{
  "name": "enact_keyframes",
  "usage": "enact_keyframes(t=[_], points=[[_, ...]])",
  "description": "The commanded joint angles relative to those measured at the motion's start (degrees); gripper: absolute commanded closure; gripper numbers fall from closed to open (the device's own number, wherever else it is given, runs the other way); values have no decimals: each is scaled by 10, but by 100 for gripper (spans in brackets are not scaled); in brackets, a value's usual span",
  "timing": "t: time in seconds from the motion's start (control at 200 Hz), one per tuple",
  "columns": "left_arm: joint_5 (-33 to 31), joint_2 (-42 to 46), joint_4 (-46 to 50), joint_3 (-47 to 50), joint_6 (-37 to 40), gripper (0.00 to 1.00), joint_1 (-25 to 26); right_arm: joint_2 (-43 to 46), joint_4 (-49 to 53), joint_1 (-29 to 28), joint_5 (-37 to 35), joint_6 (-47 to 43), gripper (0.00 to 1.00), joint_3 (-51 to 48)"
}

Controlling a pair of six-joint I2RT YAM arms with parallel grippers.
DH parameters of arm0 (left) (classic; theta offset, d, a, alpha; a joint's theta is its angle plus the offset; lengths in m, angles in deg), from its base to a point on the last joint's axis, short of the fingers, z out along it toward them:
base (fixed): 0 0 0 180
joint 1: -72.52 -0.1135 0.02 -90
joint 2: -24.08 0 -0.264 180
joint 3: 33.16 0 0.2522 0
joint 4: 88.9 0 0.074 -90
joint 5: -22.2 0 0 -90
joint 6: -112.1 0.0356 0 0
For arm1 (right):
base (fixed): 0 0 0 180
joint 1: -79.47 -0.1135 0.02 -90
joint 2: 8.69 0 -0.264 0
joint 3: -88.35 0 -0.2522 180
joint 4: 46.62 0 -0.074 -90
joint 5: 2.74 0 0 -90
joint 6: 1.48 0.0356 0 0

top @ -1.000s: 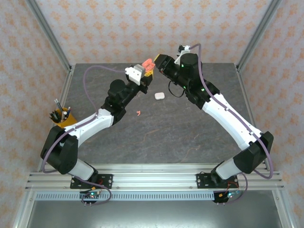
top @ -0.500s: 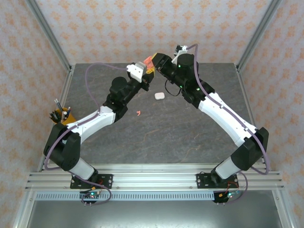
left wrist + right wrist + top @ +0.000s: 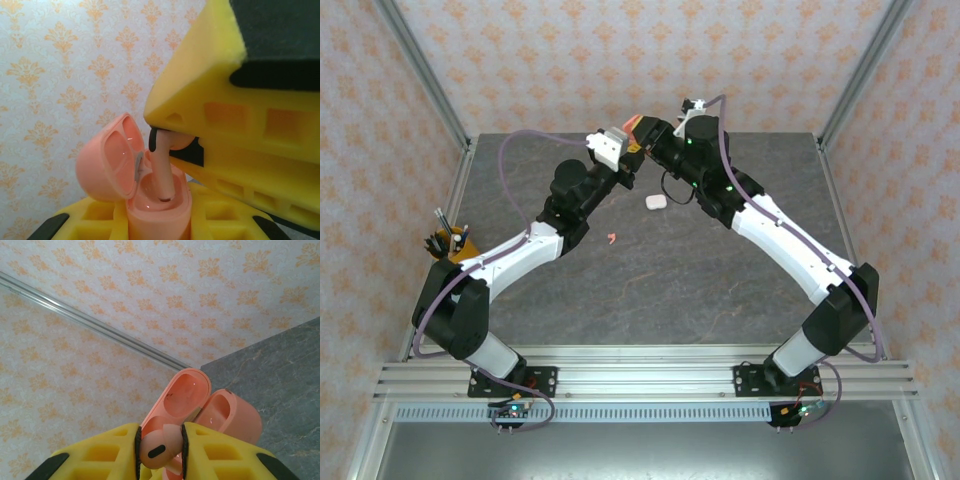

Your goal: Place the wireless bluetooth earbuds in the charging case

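- In the top external view, the left gripper (image 3: 630,143) and the right gripper (image 3: 643,132) are being held tip to tip above the far part of the table (image 3: 720,290), with a salmon charging case (image 3: 635,122) being shown between them. A white case (image 3: 655,201) and a loose salmon earbud (image 3: 611,238) are lying on the table, apart from each other. A pen cup (image 3: 450,245) is standing at the left edge.
- In the left wrist view, the salmon charging case (image 3: 157,210) is being clamped upright between the left gripper's yellow fingers (image 3: 95,222), its lid (image 3: 107,160) swung open to the left. A salmon earbud (image 3: 162,170) is being pinched by the right gripper — its stem is reaching down into the case's open body.
- In the right wrist view, the salmon earbud (image 3: 156,444) is being gripped tightly in the right gripper (image 3: 159,450), with the open case (image 3: 200,405) just beyond it.
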Motion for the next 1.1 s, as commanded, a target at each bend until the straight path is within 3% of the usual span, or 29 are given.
enact_keyframes(t=[0.0, 1.096], points=[[8, -6, -12, -22, 12, 100, 4, -6, -25, -6, 6, 2, 73, 5], [8, -8, -2, -26, 16, 100, 4, -10, 0, -35, 9, -21, 74, 13]])
